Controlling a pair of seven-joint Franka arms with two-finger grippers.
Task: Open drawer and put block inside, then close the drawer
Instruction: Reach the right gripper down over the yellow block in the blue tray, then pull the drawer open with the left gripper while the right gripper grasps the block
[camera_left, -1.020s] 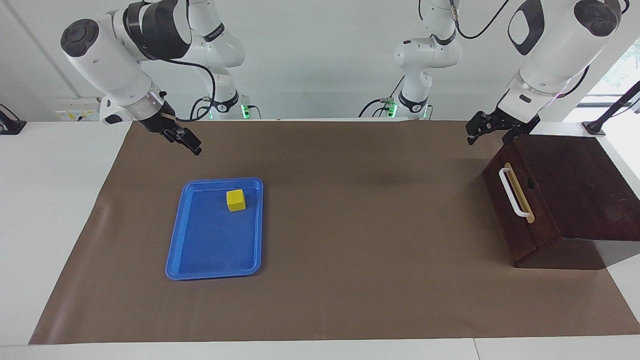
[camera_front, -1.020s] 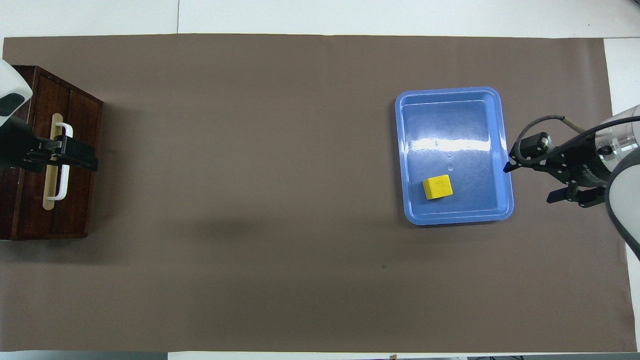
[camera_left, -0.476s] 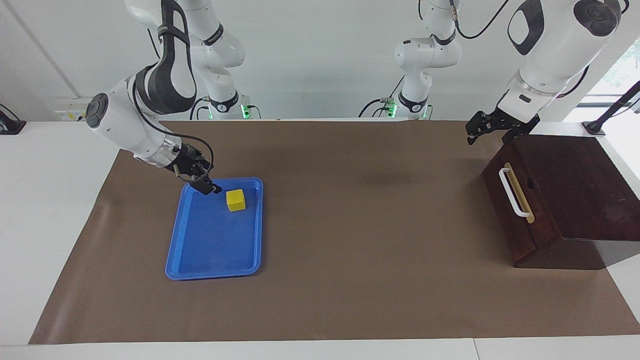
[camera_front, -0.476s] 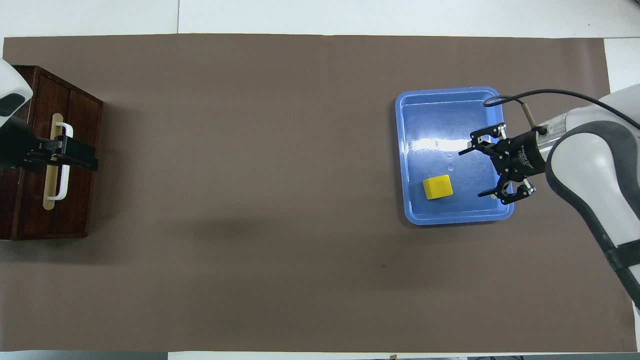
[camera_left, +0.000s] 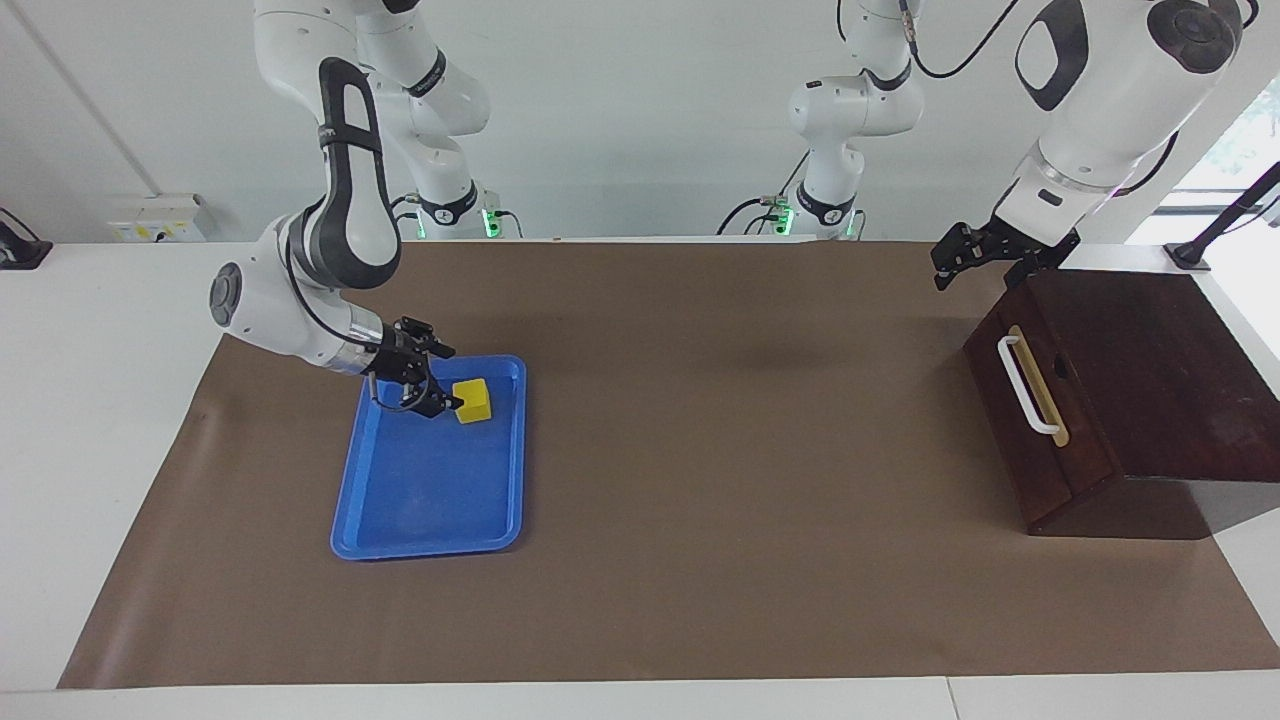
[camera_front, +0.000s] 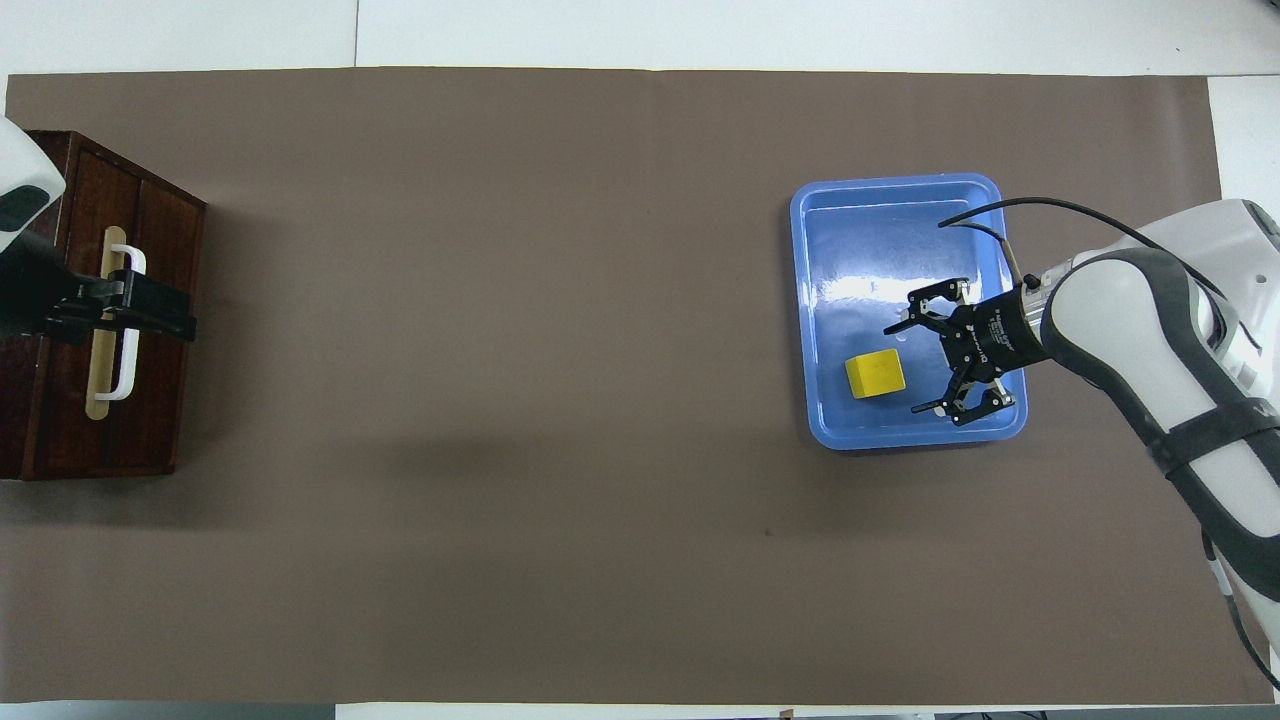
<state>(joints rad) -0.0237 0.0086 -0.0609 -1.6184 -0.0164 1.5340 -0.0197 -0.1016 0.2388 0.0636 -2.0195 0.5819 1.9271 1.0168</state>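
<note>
While the drawer (camera_left: 1035, 390) is sitting shut in its dark box (camera_left: 1150, 390) at the left arm's end of the surface (camera_left: 700, 450), the right gripper (camera_left: 441, 380), which a second ago was hanging high near the robots, is now reaching low into the blue tray (camera_left: 400, 520) with its jaws spread wide and empty, just beside the block (camera_left: 472, 400). That is suggesting the block pickup is coming first, with the drawer not yet opened. The left gripper (camera_left: 958, 258) is waiting over the middle of the box's handle side, jaws open and holding nothing, and in the overhead view it is covering part of the white handle (camera_front: 120, 325) without touching it, while whether the right fingertips are brushing the block is hard to make out.
</note>
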